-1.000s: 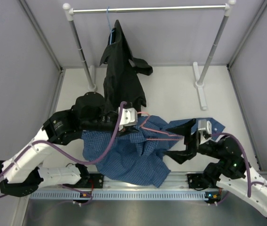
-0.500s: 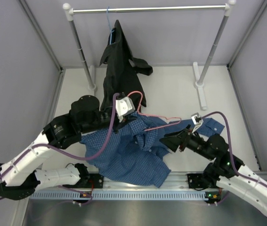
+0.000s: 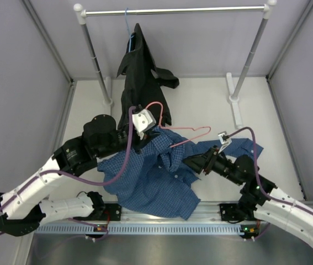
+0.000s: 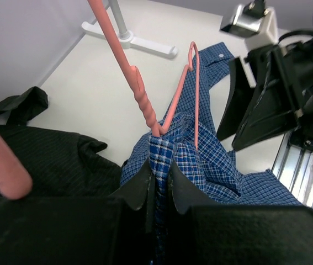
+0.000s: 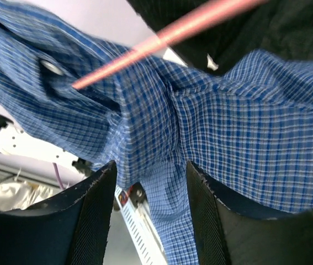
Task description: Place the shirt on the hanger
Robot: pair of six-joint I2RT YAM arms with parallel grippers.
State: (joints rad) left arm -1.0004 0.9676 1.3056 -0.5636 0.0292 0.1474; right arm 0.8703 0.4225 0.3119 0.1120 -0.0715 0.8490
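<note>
Now; left gripper [image 4: 159, 168] moved hanger [image 4: 146, 107] farther back; right gripper [image 5: 148, 171] advanced toward shirt [image 5: 244, 127]

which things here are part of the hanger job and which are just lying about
Part of the job:
- blue checked shirt
- pink hanger
- left gripper, pinching the shirt just below the hanger's neck
- right gripper, open and nearing the shirt

Just there:
- black shirt
- blue hanger it hangs on
- rail
</note>
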